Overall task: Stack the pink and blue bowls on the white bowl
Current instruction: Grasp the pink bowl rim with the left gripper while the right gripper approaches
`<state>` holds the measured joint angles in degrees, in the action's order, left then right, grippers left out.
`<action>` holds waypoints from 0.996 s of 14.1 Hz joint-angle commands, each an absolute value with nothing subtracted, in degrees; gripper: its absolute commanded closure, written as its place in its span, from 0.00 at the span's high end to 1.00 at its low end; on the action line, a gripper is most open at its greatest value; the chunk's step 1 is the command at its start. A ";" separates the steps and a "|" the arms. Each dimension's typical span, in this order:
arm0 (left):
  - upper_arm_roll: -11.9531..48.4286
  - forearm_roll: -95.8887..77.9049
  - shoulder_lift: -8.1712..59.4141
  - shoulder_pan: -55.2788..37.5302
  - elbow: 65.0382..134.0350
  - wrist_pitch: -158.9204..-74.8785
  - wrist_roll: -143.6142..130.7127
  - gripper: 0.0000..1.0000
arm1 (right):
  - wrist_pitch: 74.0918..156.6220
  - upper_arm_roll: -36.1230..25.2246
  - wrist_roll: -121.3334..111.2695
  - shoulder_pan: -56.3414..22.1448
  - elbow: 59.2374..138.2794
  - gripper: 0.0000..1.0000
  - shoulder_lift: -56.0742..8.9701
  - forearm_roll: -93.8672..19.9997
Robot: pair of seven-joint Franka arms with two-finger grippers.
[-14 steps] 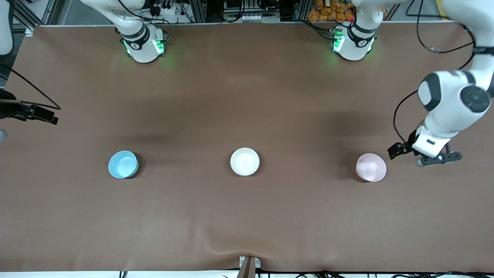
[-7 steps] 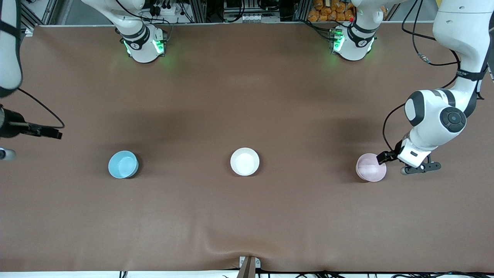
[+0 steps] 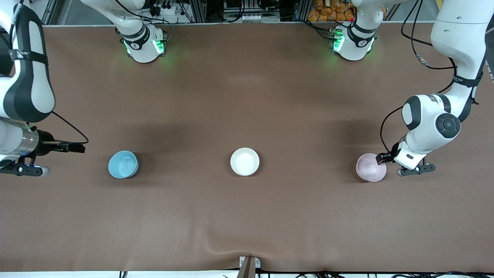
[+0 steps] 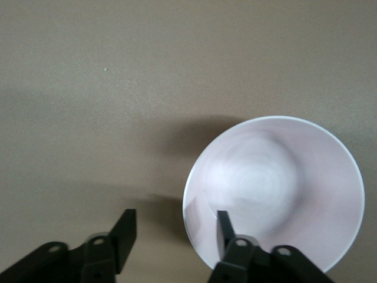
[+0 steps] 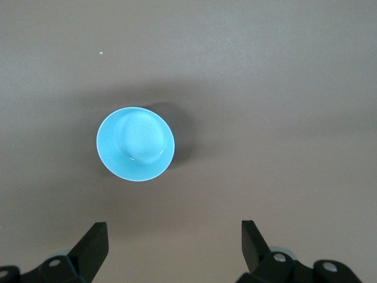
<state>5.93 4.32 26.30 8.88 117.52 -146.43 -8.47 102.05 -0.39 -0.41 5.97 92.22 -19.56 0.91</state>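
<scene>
Standing in a row: the blue bowl (image 3: 123,164), the white bowl (image 3: 244,161) and the pink bowl (image 3: 371,167) are sitting well apart on the brown table (image 3: 247,216), all upright and at about the same distance from the front camera.

Pink bowl: it is resting toward the left arm's end of the table, its mouth facing up.

Left gripper (image 4: 174,227): it is sitting low at the pink bowl's rim, on the side toward the left arm's end of the table. One finger (image 4: 224,224) is reaching inside the bowl and the other is hanging outside the wall, so the rim is lying between them. The fingers are standing apart with a gap showing; I am not seeing them pressing the wall yet.

White bowl: it is sitting in the middle of the row, between the other two, with nothing in it.

Blue bowl: it is resting toward the right arm's end of the table, clear of any gripper.

Right gripper (image 5: 174,239): it is hovering over bare table just past the blue bowl, toward the right arm's end. Its fingers are spread wide and are holding nothing.
</scene>
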 commanded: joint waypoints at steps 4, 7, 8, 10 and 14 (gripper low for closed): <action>6.33 4.57 28.92 9.32 114.78 -146.78 -7.29 0.02 | 100.20 -0.53 0.00 5.97 86.05 1.00 -19.60 1.76; 7.11 4.57 28.39 8.97 115.05 -146.69 -7.73 0.00 | 95.12 -0.70 -0.61 9.04 83.15 1.00 -19.16 1.67; 7.82 4.48 28.04 8.96 115.14 -146.60 -8.00 0.00 | 94.31 -0.62 -0.62 9.57 82.80 1.00 -19.25 1.58; 8.52 4.48 26.99 8.88 115.14 -146.25 -8.09 0.00 | 94.31 -0.62 -0.79 9.75 82.44 1.00 -19.34 1.76; 11.85 3.87 21.81 9.14 115.31 -141.35 -9.22 0.00 | 94.83 -0.62 -6.06 10.11 81.65 1.00 -19.78 1.67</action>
<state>10.20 4.30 26.19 8.84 114.46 -145.26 -8.53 95.37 -1.23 -3.72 9.40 83.11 -19.44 1.21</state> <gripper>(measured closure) 0.974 0.000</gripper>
